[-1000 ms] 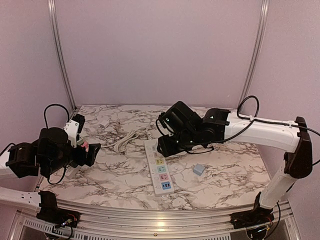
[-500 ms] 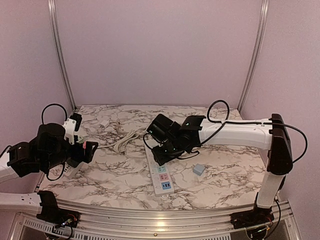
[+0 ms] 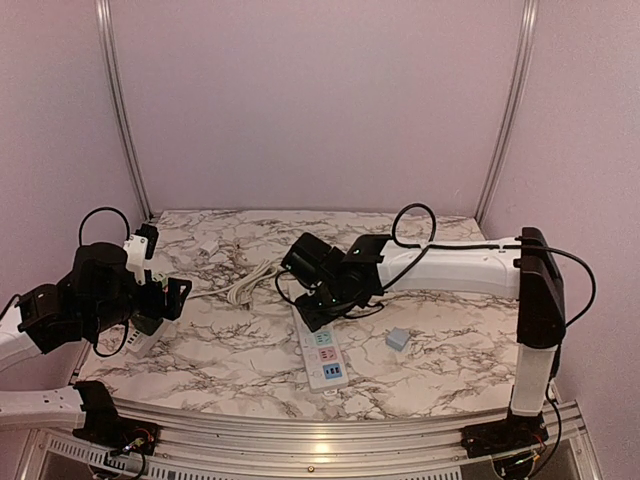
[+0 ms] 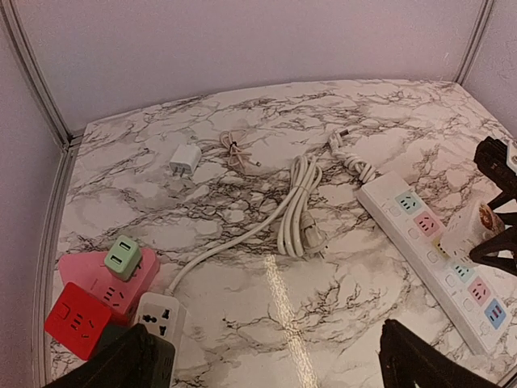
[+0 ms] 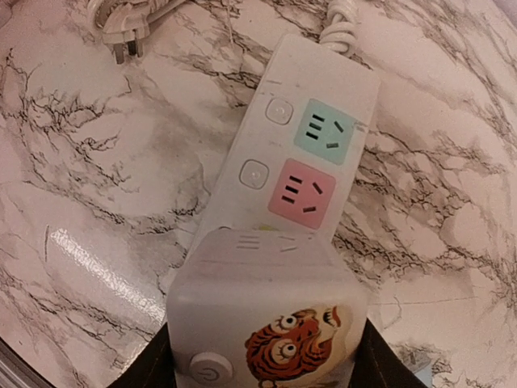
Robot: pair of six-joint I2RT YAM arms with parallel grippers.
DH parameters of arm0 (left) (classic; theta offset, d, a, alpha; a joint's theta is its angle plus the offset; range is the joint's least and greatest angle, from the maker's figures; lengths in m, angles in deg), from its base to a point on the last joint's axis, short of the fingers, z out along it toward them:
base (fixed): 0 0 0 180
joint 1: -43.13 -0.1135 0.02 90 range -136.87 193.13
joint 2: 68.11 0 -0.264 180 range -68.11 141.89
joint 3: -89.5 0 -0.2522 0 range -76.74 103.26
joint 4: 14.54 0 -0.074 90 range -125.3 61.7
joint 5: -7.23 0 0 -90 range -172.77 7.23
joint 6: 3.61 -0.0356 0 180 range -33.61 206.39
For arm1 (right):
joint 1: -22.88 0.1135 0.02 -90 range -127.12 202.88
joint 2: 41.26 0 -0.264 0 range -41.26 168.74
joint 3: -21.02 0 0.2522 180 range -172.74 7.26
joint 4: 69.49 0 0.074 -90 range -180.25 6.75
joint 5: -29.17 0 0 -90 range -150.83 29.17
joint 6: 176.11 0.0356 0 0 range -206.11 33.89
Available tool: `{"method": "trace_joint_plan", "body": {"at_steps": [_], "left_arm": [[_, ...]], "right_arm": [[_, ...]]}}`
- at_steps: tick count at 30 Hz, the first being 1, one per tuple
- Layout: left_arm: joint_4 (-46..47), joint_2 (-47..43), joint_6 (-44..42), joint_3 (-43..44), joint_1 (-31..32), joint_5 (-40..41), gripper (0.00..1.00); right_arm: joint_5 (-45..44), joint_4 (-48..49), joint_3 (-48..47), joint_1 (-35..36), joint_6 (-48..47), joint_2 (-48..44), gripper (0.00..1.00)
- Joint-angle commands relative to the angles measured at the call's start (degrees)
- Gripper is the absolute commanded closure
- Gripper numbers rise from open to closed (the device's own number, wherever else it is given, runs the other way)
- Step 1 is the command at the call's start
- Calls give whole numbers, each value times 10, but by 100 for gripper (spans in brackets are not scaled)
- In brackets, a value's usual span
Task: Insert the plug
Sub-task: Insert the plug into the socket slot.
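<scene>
A white cube plug point(image 5: 266, 323) with a tiger picture and a round button sits between my right gripper's point(image 5: 266, 368) black fingers point(image 5: 149, 368), which are shut on its sides. It hangs just over the white power strip point(image 5: 311, 153), below the pink socket point(image 5: 302, 192) and the green socket point(image 5: 325, 132). From above, the right gripper point(image 3: 318, 300) is over the strip's point(image 3: 325, 355) middle. The left wrist view shows the plug point(image 4: 472, 226) at the right edge above the strip point(image 4: 420, 234). My left gripper point(image 4: 271, 364) stands open over the table's left side, holding nothing.
Red point(image 4: 77, 319), pink point(image 4: 121, 283) and green point(image 4: 123, 257) socket cubes and a white adapter point(image 4: 157, 315) cluster at the near left. A coiled white cable point(image 4: 303, 210), a small charger point(image 4: 184, 159) and a thin cable point(image 4: 234, 149) lie mid-table. A grey-blue block point(image 3: 398, 339) lies right of the strip.
My right arm has swung left and lower, carrying the plug to the strip's middle. My left arm has drawn back a little toward the left.
</scene>
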Motion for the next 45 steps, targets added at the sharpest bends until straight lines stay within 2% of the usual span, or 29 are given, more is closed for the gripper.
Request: {"method": "trace_joint_plan", "body": {"at_steps": [1, 27, 45], "left_arm": [[17, 0, -5, -6, -9, -10, 1], [18, -3, -5, -7, -27, -17, 1], [18, -11, -4, -8, -30, -14, 1]], "right_arm": [[-16, 12, -20, -4, -6, -5, 100], [16, 29, 0, -21, -10, 8, 100], [26, 27, 17, -34, 24, 12, 100]]}}
